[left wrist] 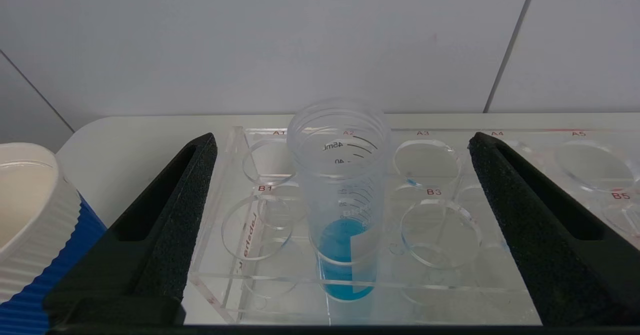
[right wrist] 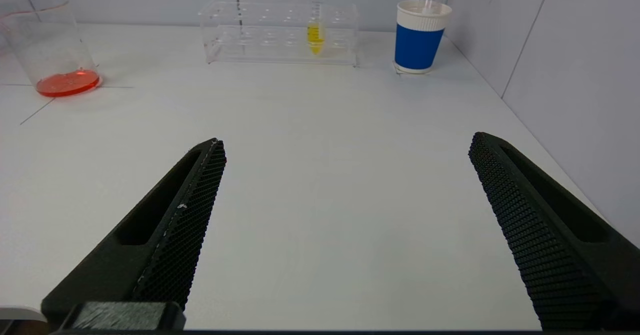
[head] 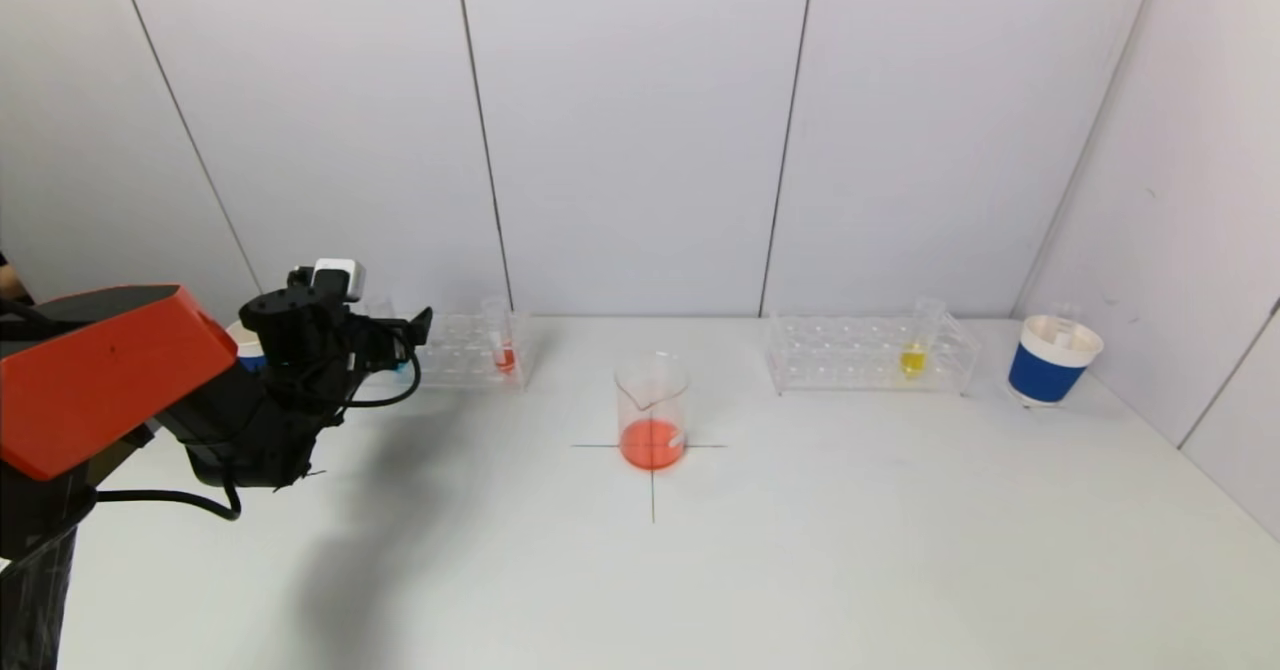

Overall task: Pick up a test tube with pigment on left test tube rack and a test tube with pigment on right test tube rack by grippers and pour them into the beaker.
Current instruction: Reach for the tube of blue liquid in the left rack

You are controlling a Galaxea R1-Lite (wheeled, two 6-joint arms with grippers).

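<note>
My left gripper [left wrist: 342,137] is open at the left rack's [left wrist: 240,275] end. Its fingers [left wrist: 185,200] stand wide on either side of a test tube with blue pigment [left wrist: 342,235], without touching it. That tube stands upright in the rack's front row. In the head view the left gripper [head: 405,345] hides part of this tube. A tube with red pigment [head: 503,355] stands at the far end of the left rack [head: 465,350]. A tube with yellow pigment [head: 913,355] stands in the right rack [head: 865,355]. The beaker [head: 652,410] holds orange-red liquid. My right gripper [right wrist: 347,140] is open, high over bare table, out of the head view.
A blue and white paper cup [head: 1055,360] stands right of the right rack. Another such cup [left wrist: 30,225] stands just beside my left gripper's finger. The beaker sits on a black cross mark [head: 652,490]. White wall panels close the back and right side.
</note>
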